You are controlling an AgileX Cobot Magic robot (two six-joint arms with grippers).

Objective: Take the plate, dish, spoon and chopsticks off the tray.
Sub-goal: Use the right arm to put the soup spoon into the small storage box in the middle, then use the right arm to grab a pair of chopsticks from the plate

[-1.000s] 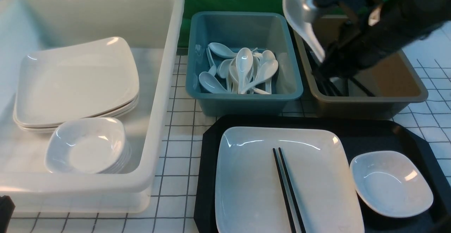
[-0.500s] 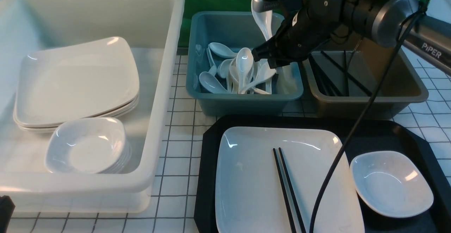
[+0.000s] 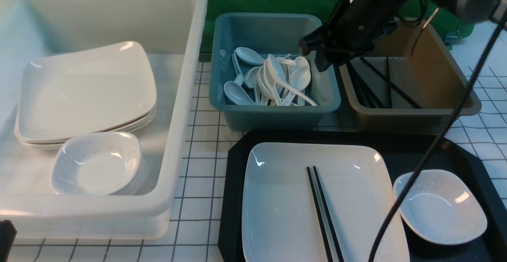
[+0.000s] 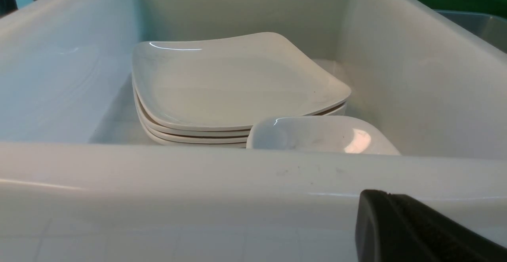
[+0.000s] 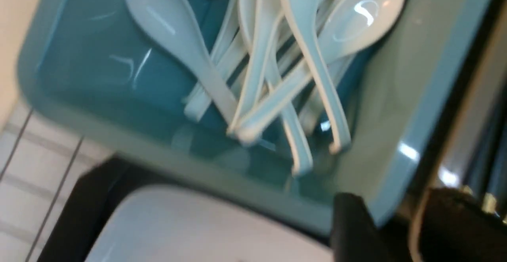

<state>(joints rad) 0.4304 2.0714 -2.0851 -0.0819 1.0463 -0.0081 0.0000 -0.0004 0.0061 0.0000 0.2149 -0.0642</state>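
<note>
While the right gripper (image 3: 319,54) hangs above the near right corner of the teal tub (image 3: 273,113), its jaws stand apart in the right wrist view with nothing between them. The left gripper (image 4: 396,222) is closed and empty, parked low beside the near wall of the white bin (image 3: 186,95).

Finding 1: no spoon is on the tray (image 3: 233,167). The spoon (image 3: 293,90) lying topmost across the pile in the teal tub, handle toward the near right corner, I judge to be the task's; that step looks done.

Finding 2: 3 items remain on the tray. The chopsticks (image 3: 321,210) lie side by side on the plate (image 3: 277,198); the dish (image 3: 439,206) sits just beside the plate on its right.

Judgement: the chopsticks should go next, since they rest on the plate. The brown tub (image 3: 416,113) already holds black sticks, so it is the likely target. The sticks are thin and flat on glazed ware, so the jaws must come down low and close across both together, or 1 may slip away.
</note>
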